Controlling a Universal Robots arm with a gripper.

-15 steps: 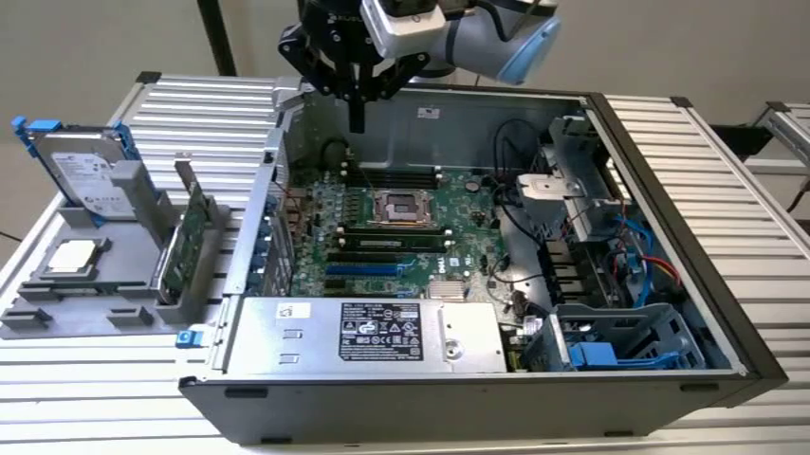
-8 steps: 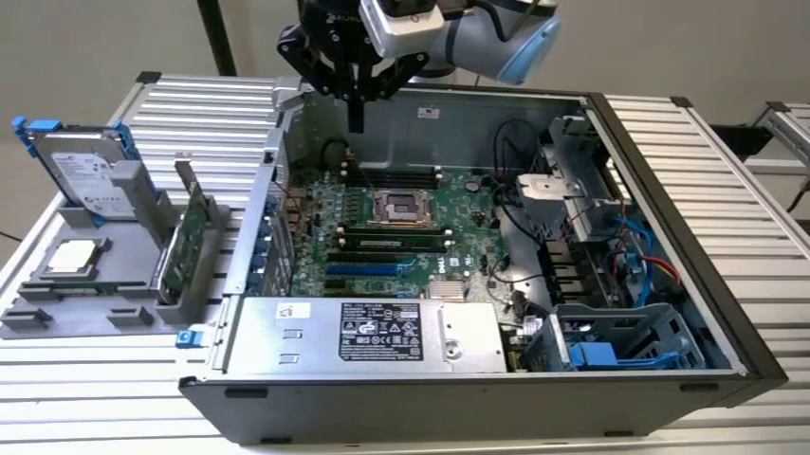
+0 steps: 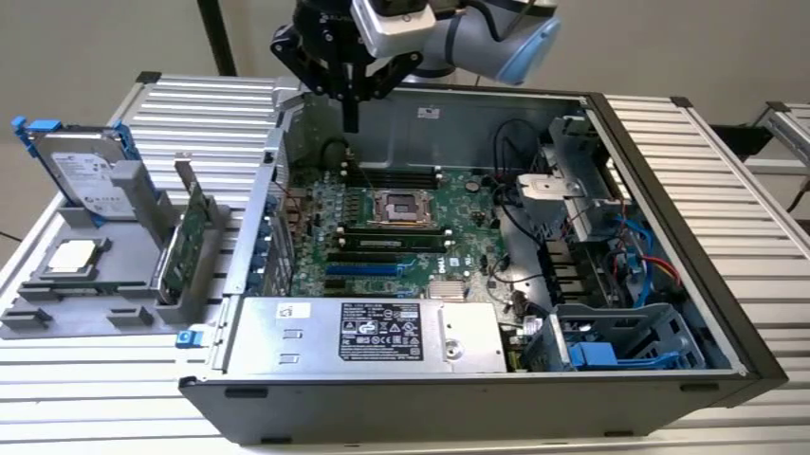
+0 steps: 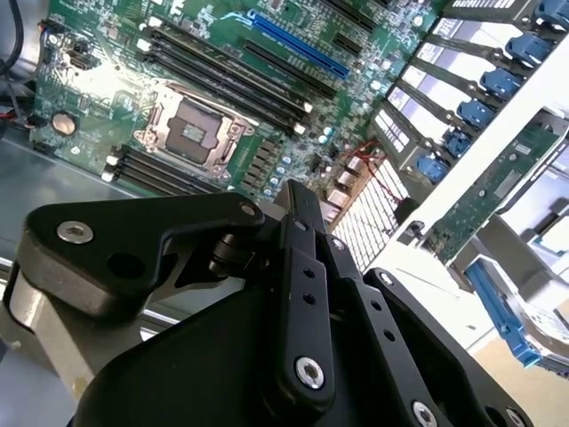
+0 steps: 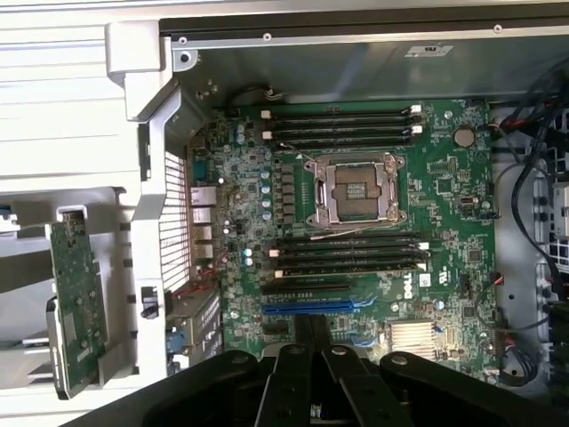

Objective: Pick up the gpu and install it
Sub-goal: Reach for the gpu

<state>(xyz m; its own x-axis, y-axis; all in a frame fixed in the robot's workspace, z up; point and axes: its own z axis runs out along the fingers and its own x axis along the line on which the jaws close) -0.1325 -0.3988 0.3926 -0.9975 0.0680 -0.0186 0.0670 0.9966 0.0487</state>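
Observation:
The gpu is a thin green card standing on edge in a grey holder on the exterior view's left, just outside the open computer case. Both wrist views also catch the gpu beside the case's rear wall. My gripper hangs above the rear corner of the case, over the motherboard and apart from the gpu. Its black fingers are pressed together, shut on nothing. In the second wrist view the gripper points down at the board's rear ports.
The case lies open on a ribbed metal table. A silver power supply fills its near side, and cables and drive bays its right. A hard drive with blue rails and a processor sit on the grey tray. A blue slot crosses the motherboard.

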